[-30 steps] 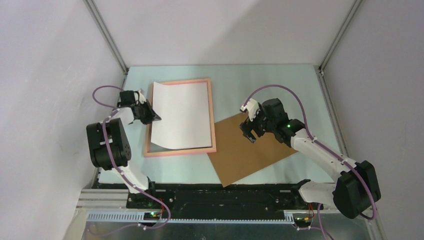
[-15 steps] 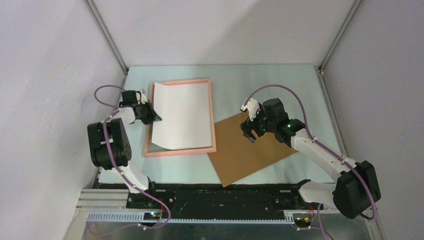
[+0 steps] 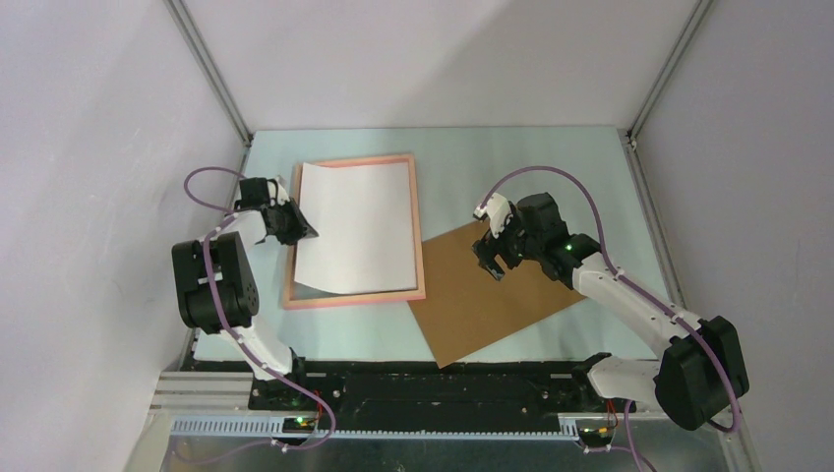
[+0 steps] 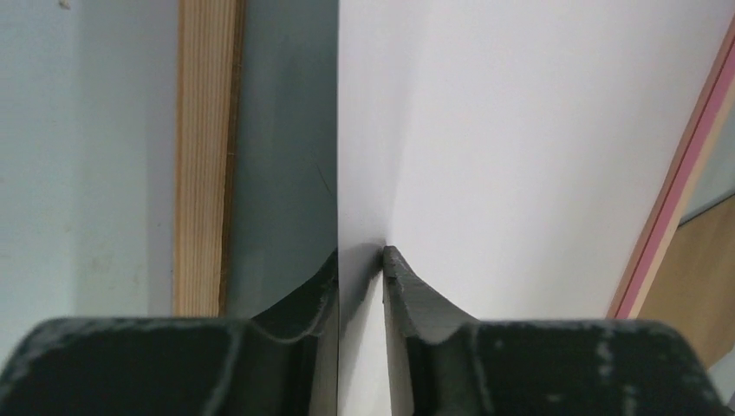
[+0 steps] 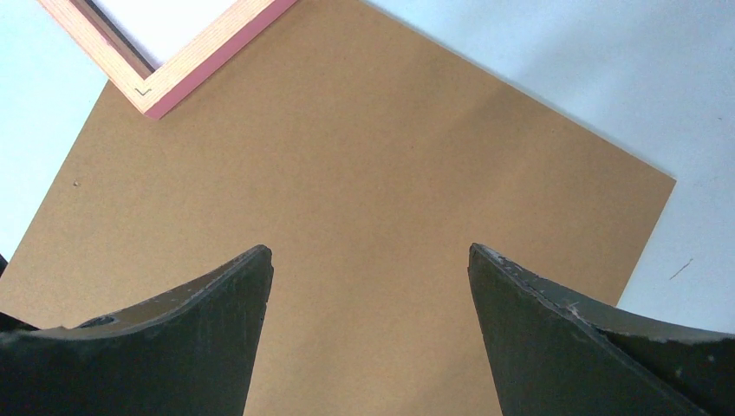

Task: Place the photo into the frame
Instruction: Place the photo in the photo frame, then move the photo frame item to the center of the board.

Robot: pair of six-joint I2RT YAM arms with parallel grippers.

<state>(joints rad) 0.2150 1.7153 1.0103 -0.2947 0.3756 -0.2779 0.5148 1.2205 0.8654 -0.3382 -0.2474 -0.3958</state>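
Note:
The photo (image 3: 354,226) lies white back up inside the salmon-pink frame (image 3: 418,236) at the table's left middle. My left gripper (image 3: 303,228) is at the photo's left edge. In the left wrist view the photo (image 4: 520,156) runs between the fingers of that gripper (image 4: 360,260). The jaws stand slightly apart, and a shadowed gap separates the right finger from the sheet. The frame's wooden left rail (image 4: 204,156) shows beside the pane. My right gripper (image 3: 489,258) hovers wide open over the brown backing board (image 3: 492,295), holding nothing.
The backing board (image 5: 390,156) lies tilted at the frame's near right corner (image 5: 186,74), which overlaps it. Below the right gripper (image 5: 370,253) there is only board. Grey walls close in the pale green table on three sides.
The left jaws have parted a little around the photo's edge. The photo's left edge has shifted slightly. The right arm has not moved.

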